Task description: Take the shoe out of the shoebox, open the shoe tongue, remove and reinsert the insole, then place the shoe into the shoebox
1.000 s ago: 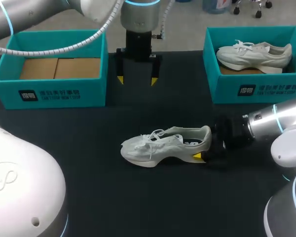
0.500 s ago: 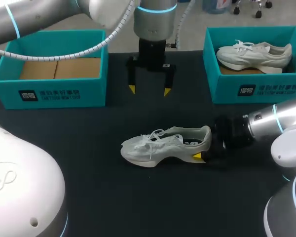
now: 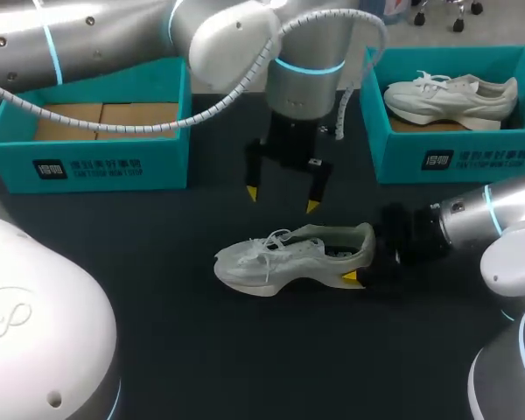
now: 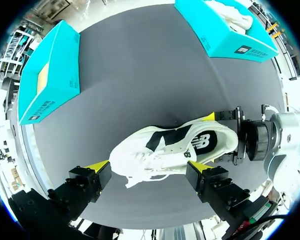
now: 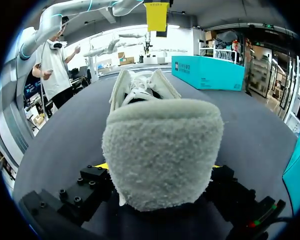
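Observation:
A white shoe [image 3: 289,255] stands upright on the black table, toe to the left. My right gripper [image 3: 367,262] is shut on its heel [image 5: 162,150], one yellow tip [image 3: 350,278] showing on the near side. In the right wrist view the fuzzy heel collar fills the space between the fingers. My left gripper [image 3: 283,199] hangs open just above and behind the shoe's opening, touching nothing. In the left wrist view the shoe [image 4: 172,150] lies below and between its spread fingers [image 4: 95,172], laces and dark insole visible.
A teal shoebox [image 3: 114,166] with a bare cardboard bottom stands at the back left. A second teal shoebox [image 3: 455,162] at the back right holds another white shoe [image 3: 451,96]. Bare black table lies in front of the shoe.
My left arm has swung from the back of the table forward and rightward to above the shoe, gripper still open. The right gripper and the shoe have not moved.

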Controlling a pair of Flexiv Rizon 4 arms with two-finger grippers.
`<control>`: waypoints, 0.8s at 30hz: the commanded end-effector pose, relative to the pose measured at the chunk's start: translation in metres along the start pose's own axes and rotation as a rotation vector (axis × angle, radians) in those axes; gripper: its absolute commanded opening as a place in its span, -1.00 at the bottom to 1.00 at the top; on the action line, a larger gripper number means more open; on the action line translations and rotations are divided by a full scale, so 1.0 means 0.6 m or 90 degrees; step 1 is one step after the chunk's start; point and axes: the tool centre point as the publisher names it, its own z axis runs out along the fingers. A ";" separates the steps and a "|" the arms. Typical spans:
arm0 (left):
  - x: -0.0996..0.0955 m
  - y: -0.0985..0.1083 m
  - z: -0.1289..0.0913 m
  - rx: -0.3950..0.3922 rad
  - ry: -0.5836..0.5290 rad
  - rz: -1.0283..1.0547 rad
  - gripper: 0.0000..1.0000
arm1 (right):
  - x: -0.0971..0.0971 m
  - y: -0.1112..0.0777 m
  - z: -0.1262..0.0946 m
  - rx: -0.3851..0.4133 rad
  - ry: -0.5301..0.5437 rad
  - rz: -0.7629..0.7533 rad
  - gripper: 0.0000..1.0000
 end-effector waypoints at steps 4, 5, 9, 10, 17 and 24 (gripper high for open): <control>0.034 -0.010 0.046 -0.020 0.002 0.009 1.00 | 0.001 -0.007 0.011 0.002 0.000 0.001 -1.00; 0.038 -0.011 0.049 -0.018 0.005 0.013 1.00 | 0.001 -0.007 0.011 0.002 0.000 0.001 -1.00; 0.055 -0.014 0.063 -0.016 -0.001 0.027 1.00 | 0.001 -0.007 0.011 0.002 0.000 0.001 -1.00; 0.059 -0.015 0.065 -0.016 0.001 0.032 1.00 | 0.001 -0.007 0.011 0.002 0.000 0.001 -1.00; 0.074 -0.025 0.087 -0.032 -0.004 0.045 1.00 | 0.001 -0.007 0.011 0.002 0.000 0.001 -1.00; 0.085 -0.029 0.104 -0.043 -0.008 0.063 1.00 | 0.001 -0.007 0.011 0.002 0.000 0.001 -1.00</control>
